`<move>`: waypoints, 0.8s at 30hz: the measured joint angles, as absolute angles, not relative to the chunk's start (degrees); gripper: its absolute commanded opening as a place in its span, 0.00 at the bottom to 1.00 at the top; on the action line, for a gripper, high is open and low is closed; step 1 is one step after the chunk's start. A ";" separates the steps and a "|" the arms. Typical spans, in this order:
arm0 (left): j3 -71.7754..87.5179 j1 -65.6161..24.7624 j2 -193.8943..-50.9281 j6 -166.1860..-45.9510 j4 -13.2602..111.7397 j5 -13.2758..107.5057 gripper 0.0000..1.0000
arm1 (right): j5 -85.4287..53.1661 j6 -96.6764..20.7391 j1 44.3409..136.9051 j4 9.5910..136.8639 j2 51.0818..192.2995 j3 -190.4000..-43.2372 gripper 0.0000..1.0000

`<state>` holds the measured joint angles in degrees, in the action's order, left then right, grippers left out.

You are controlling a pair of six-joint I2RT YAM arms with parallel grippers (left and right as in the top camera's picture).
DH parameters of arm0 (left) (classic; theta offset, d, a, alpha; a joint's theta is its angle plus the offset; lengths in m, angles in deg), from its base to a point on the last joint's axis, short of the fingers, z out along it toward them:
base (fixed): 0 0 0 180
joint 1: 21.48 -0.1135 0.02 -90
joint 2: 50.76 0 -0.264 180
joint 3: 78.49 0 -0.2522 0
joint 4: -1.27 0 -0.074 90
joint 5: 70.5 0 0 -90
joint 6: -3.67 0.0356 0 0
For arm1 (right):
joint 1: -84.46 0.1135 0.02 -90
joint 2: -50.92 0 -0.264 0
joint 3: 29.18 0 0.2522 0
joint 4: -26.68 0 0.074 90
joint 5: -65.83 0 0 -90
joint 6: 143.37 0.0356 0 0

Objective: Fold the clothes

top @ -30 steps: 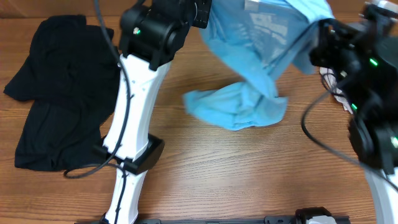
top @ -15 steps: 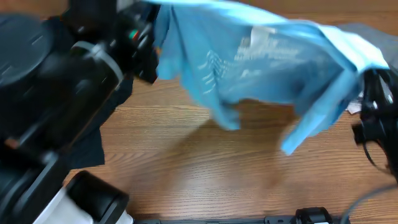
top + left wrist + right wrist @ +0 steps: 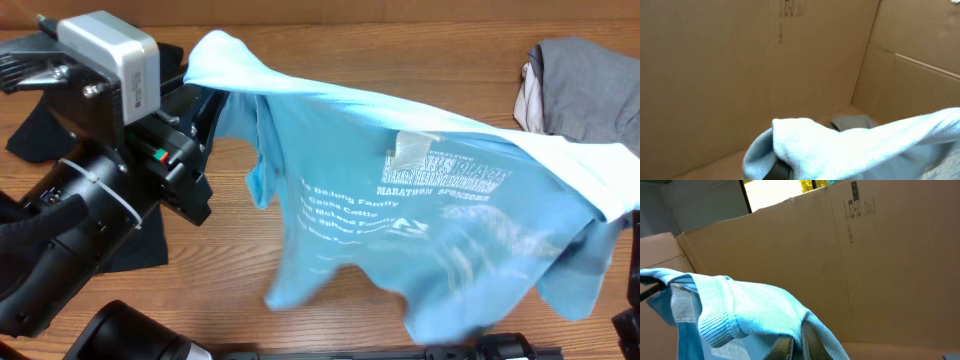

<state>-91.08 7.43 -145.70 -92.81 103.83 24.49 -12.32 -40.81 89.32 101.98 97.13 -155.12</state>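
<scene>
Grey and beige folded garments [image 3: 585, 80] sit at the far right of the surface [image 3: 230, 265]. A black shirt [image 3: 145, 248] lies under the left arm, and cardboard walls [image 3: 740, 75] close in the area. The light blue T-shirt [image 3: 420, 230] hangs stretched in the air above bare wood. The left fingers [image 3: 780, 171] and right fingers [image 3: 784, 350] are each pinched tight on its upper edge.

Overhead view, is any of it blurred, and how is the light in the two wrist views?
Overhead: the T-shirt's lower edge is smeared, its chest print fairly sharp. Right wrist: the window is blown out bright. Left wrist: even light on the cardboard wall, cloth up close soft.
</scene>
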 measured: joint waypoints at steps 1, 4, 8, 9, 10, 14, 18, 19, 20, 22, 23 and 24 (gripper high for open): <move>-90.92 7.43 -145.83 -92.72 104.29 24.06 0.04 | -12.21 -40.96 89.32 102.20 97.24 -155.01 0.04; -90.46 7.43 -146.97 -92.38 105.51 22.05 0.04 | -12.14 -41.03 89.32 102.13 98.01 -153.55 0.04; -89.09 7.43 -150.64 -92.35 106.49 16.93 0.04 | -12.36 -41.01 89.32 101.50 100.50 -150.25 0.04; -88.80 7.43 -151.60 -92.35 106.65 15.68 0.04 | -12.65 -41.01 89.30 101.48 101.57 -149.37 0.04; -88.45 7.43 -153.02 -92.35 106.87 13.94 0.04 | -12.89 -40.98 89.30 101.43 102.82 -148.61 0.04; -87.32 7.19 -159.54 -92.38 107.35 7.07 0.04 | -14.61 -40.96 89.19 101.30 110.62 -146.40 0.04; -86.94 6.10 -166.49 -92.40 107.61 2.09 0.04 | -15.66 -40.96 88.82 100.52 120.35 -146.16 0.04; -86.92 5.62 -168.52 -92.44 107.65 1.17 0.04 | -15.75 -40.96 88.75 99.99 123.47 -146.07 0.04; -86.92 5.11 -170.40 -92.55 107.63 0.43 0.04 | -15.90 -40.96 88.67 99.29 126.31 -146.01 0.04; -86.90 3.87 -174.73 -93.18 107.37 -0.60 0.04 | -16.05 -40.96 88.60 97.63 132.70 -145.94 0.04; -86.90 3.28 -176.80 -93.56 106.97 -0.95 0.04 | -16.03 -40.94 88.60 96.65 135.65 -145.92 0.04; -86.90 2.64 -179.05 -93.91 106.32 -1.25 0.04 | -16.03 -40.92 88.60 95.34 138.53 -145.92 0.04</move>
